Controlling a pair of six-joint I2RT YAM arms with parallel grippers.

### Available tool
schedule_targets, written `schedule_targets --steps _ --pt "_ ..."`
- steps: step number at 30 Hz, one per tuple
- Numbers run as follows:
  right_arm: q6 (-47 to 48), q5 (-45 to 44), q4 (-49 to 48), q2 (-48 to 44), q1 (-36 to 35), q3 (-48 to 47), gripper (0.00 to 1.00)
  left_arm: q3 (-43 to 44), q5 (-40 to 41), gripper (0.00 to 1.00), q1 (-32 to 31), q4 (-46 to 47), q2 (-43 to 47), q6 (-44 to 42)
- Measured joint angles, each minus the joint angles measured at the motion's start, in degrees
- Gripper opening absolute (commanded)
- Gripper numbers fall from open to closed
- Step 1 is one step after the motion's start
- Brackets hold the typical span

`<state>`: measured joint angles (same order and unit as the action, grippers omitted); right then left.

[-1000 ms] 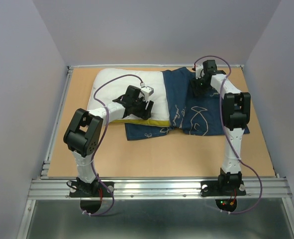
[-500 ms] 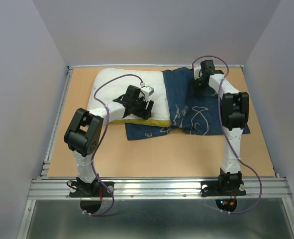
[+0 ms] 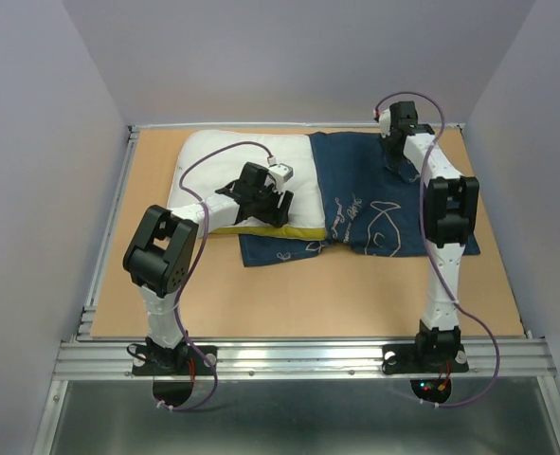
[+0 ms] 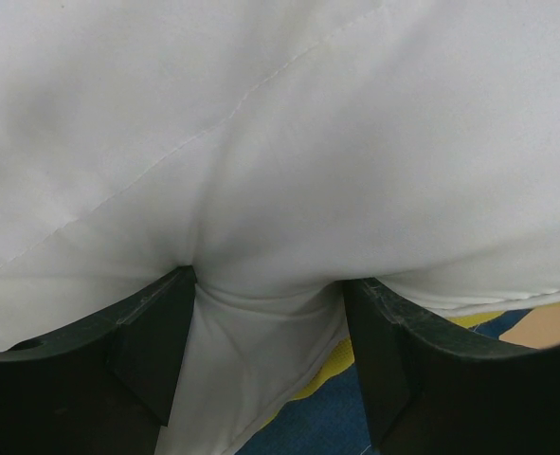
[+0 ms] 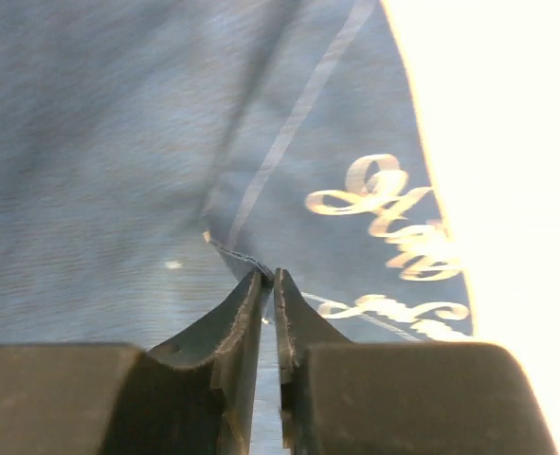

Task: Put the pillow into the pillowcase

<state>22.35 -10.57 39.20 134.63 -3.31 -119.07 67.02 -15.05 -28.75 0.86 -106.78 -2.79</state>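
The left pincer (image 3: 272, 205) sits on the pillow's right half, its fingers (image 4: 156, 332) pressed into the stuffing and closed on a thick fold of white cloth. The right pincer (image 3: 393, 163) is at the far edge of the pillowcase, its fingers all but touching and nipping a thin blue hem.

The counter (image 3: 336, 294) carries both things side by side. The pillow (image 3: 218, 161) lies on the left half with its long axis running left to right, straight at the case. The pillowcase (image 3: 360, 194) lies flat to its right, mouth facing left. The case's top layer ends where the pillow's right end begins. A flap of the lower layer shows on the near side, under the pillow's yellow band (image 3: 289, 230). So the pillow's end seems to rest just in the mouth, with most of its length outside.

The travel the pillow needs is rightward, along its own long axis. The left arm is the one on the pillow, so the push would fall to it. The right arm holds the case on its far side, so it can lift the top layer or brace it. In the right wrist view, white script lettering (image 5: 393, 204) lies just right of the pinched hem.
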Motion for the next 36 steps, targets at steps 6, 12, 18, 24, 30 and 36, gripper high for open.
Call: schedule_targets --steps 6,12,18,24,30,36 --pt "2.97 -1.86 -0.48 0.42 2.10 -4.76 0.01 0.15 -0.26 0.74 0.00 -0.02 -0.11 0.17" --pt "4.94 -1.84 -0.61 0.68 3.45 -5.05 0.00 0.26 -0.52 0.74 0.00 0.09 -0.31 0.31" --pt "6.75 -3.48 -1.68 6.32 6.32 -16.52 0.01 0.28 -0.55 0.74 0.00 0.09 -0.31 0.31" --pt "9.73 -10.10 -17.35 7.78 12.92 -19.96 1.00 0.31 -0.59 0.75 0.00 0.04 -0.31 0.31" --pt "10.88 -9.53 -21.88 -1.90 13.38 -4.26 1.00 0.31 -2.32 0.75 0.24 0.07 -0.26 0.07" --pt "5.27 3.76 -9.14 -15.45 7.26 6.29 0.85 -5.77 -7.74 0.79 0.90 2.73 6.45 -3.63"
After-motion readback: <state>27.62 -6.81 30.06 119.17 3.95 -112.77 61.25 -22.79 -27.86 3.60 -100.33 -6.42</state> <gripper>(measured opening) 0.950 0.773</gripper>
